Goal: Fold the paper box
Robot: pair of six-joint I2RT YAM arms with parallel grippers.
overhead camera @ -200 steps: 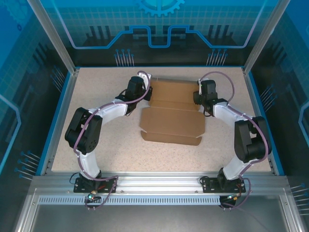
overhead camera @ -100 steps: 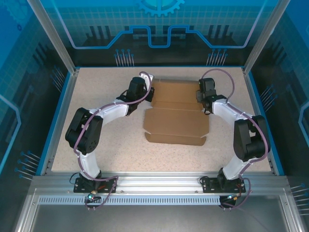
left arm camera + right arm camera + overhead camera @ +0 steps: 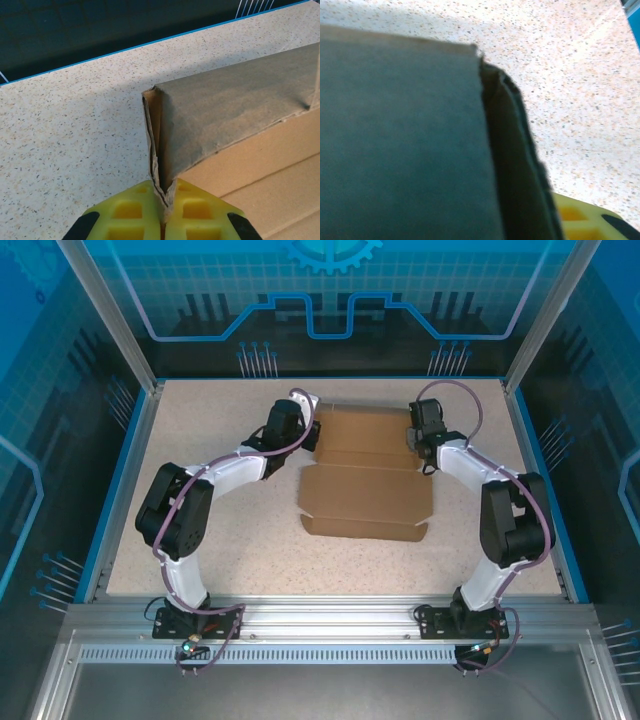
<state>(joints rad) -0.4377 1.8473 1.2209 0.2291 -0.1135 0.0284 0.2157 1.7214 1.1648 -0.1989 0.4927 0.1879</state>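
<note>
Speckled table (image 3: 200,540); left gripper (image 3: 164,214) pinches paper box flap, right gripper (image 3: 413,436) part open beside a flap.

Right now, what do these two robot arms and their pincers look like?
The left arm and right arm have white curved links, bulky black joints and a looping purplish cable each. The left gripper has bright yellow plastic fingers with moulded pockets and black edges.

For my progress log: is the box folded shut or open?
Open. The box lies mostly spread flat; the left claw pinches a raised corner.
</note>
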